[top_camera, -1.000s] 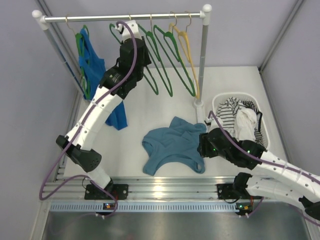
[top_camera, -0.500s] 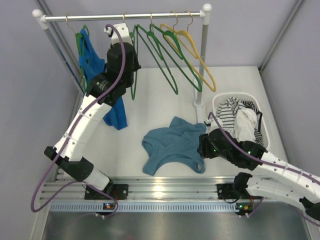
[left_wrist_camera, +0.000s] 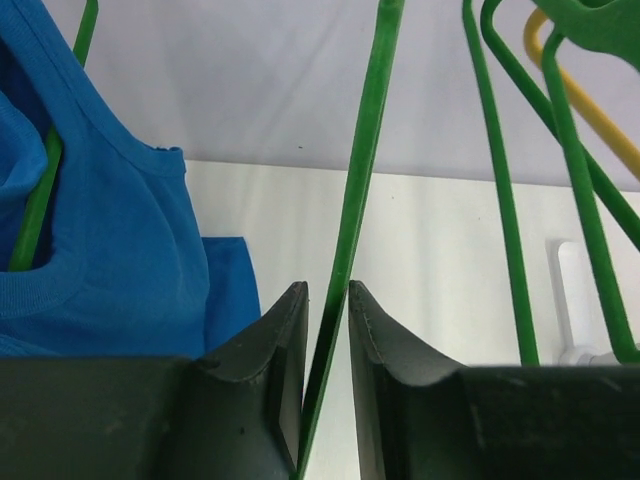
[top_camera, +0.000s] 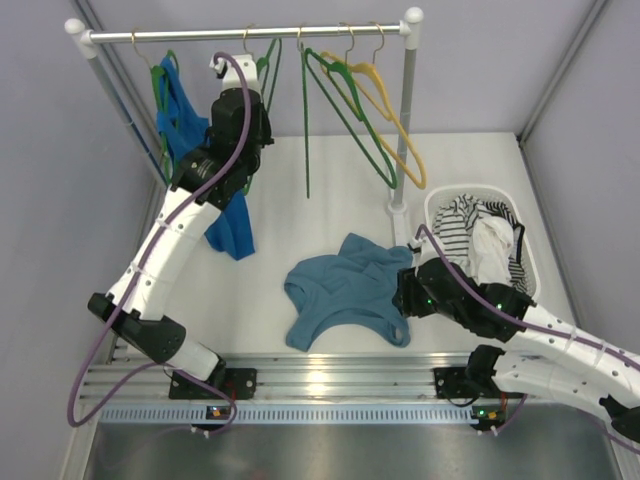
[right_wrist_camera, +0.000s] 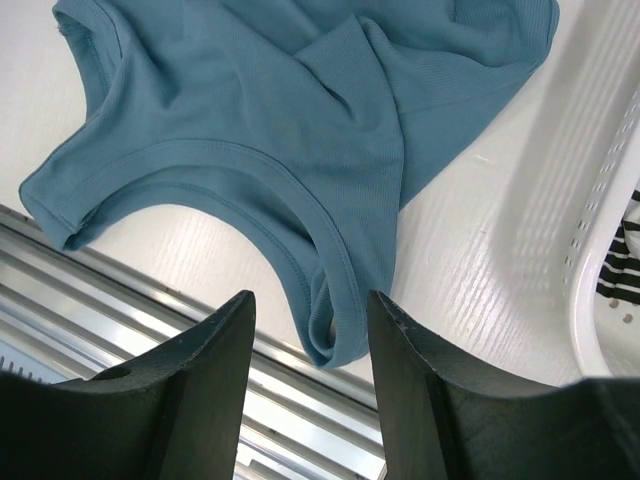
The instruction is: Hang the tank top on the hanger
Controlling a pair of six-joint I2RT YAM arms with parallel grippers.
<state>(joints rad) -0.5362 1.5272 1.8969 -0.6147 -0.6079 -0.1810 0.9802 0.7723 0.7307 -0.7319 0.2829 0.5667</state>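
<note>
The teal-blue tank top (top_camera: 345, 290) lies flat on the table near the front edge. It fills the top of the right wrist view (right_wrist_camera: 300, 120). My right gripper (top_camera: 403, 290) is open, and in its wrist view (right_wrist_camera: 310, 300) the jaws are well above the tip of a folded shoulder strap. My left gripper (top_camera: 255, 95) is up at the rail. In the left wrist view (left_wrist_camera: 328, 295) it is closing on the bar of a green hanger (left_wrist_camera: 355, 200), which hangs by its hook from the rail (top_camera: 268, 62).
A royal-blue garment (top_camera: 185, 120) hangs on a green hanger left of my left gripper. More green hangers (top_camera: 345, 100) and a yellow hanger (top_camera: 395, 120) hang to the right on the rail (top_camera: 200, 36). A white basket (top_camera: 432, 205) holds striped cloth (top_camera: 465, 225).
My left arm has moved left along the rail, drawing one green hanger away from the others, which swing to the right. The right arm and the tank top have not moved.
</note>
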